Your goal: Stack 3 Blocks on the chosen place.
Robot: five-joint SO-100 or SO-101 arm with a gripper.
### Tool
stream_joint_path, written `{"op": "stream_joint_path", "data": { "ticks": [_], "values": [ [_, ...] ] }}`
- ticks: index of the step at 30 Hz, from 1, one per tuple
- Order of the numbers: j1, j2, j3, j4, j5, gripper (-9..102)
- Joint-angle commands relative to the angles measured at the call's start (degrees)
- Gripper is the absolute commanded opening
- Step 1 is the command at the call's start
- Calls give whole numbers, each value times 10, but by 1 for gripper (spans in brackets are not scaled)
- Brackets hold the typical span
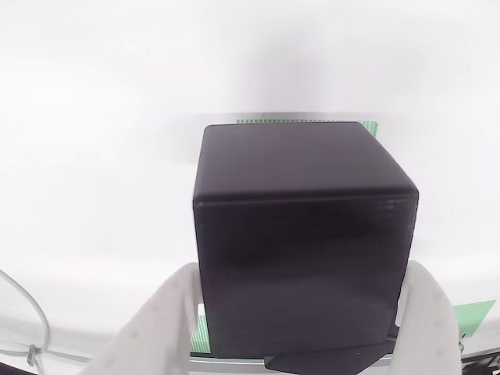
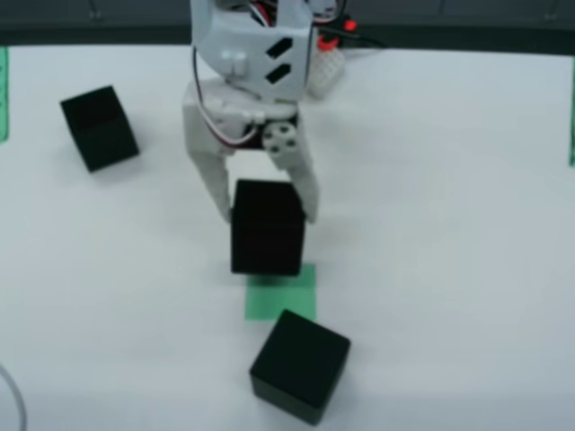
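A matte black block (image 2: 267,228) with rounded edges sits between my white fingers (image 2: 205,171), my gripper (image 2: 267,215) shut on it. It hovers at or rests on the far edge of a green square (image 2: 281,294) on the white table; which one I cannot tell. In the wrist view this block (image 1: 305,242) is very close, gripped between the fingers (image 1: 156,328), with green (image 1: 305,122) showing behind it. A second block (image 2: 299,364) lies just in front of the green square, turned at an angle. A third block (image 2: 99,127) lies tilted at the far left.
The white table (image 2: 449,224) stretches open to the right of the gripper. A thin cable (image 1: 23,312) curves at the lower left of the wrist view. Green strips (image 2: 3,90) mark the table's left and right borders.
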Motion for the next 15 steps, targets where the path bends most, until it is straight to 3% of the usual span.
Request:
{"op": "stream_joint_path", "data": {
  "ticks": [1, 15],
  "values": [
    [13, -13, -25, -37, -11, 12],
    [-1, -71, -31, -67, -2, 12]
  ]
}}
